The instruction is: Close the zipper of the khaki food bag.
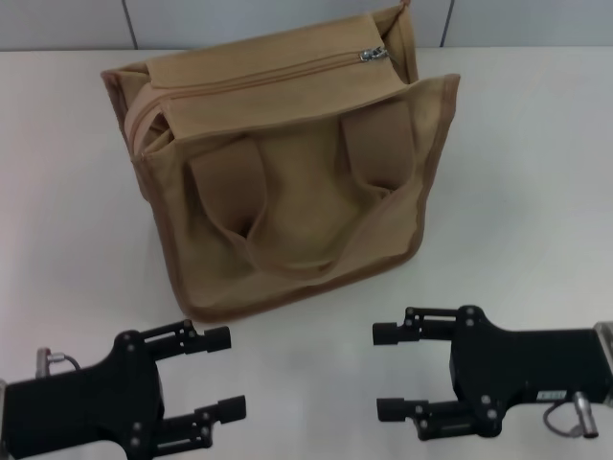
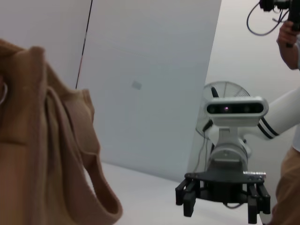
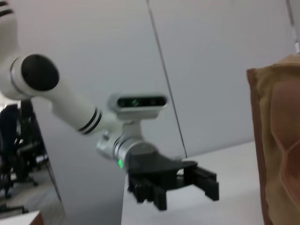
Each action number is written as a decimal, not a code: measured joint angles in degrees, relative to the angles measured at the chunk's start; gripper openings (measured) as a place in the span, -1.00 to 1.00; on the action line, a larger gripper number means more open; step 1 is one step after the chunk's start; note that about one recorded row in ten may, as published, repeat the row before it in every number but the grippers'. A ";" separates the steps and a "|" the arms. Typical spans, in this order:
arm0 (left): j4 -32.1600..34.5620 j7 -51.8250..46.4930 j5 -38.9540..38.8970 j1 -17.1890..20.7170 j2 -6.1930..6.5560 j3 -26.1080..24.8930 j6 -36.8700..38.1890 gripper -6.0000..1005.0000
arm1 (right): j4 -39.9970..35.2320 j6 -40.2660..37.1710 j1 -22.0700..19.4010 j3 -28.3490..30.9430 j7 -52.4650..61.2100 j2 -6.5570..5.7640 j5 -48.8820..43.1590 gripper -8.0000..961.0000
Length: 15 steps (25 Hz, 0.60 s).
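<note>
Nearest to us, both grippers sat low over the white table (image 1: 536, 172), apart from the bag. The left gripper (image 1: 226, 375) hung at the near left, its two black fingers spread wide with nothing between them. The right gripper (image 1: 390, 372) hung at the near right, fingers likewise spread wide and empty, tips pointing toward the left gripper across a bare gap.

Beyond them, at mid-table, we noted the khaki food bag (image 1: 287, 182) standing upright, its front face toward us. Two wide strap patches showed on that face, and the looped handle (image 1: 287, 257) drooped between them. Darker brown piping edged the sides and base.

Farther back, along the top panel, ran the zipper (image 1: 259, 79). Its silver pull (image 1: 372, 54) sat near the right end of the line. At the left end the top gaped a little. We could not see anything inside the bag.
</note>
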 joint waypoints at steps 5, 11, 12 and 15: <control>4.80 -5.42 2.37 -1.38 -0.05 0.11 -0.13 0.40 | -4.37 0.16 0.00 -0.33 2.44 0.00 -0.46 0.45; 4.96 -5.33 2.86 -1.11 -0.14 0.13 -0.47 0.40 | -5.28 0.81 0.40 -0.43 2.50 0.03 -0.52 0.53; 4.96 -5.33 2.86 -1.11 -0.14 0.13 -0.47 0.40 | -5.28 0.81 0.40 -0.43 2.50 0.03 -0.52 0.53; 4.94 -5.30 2.93 -1.01 -0.14 0.17 -0.91 0.40 | -5.31 1.54 0.53 -0.46 2.51 0.03 -0.55 0.53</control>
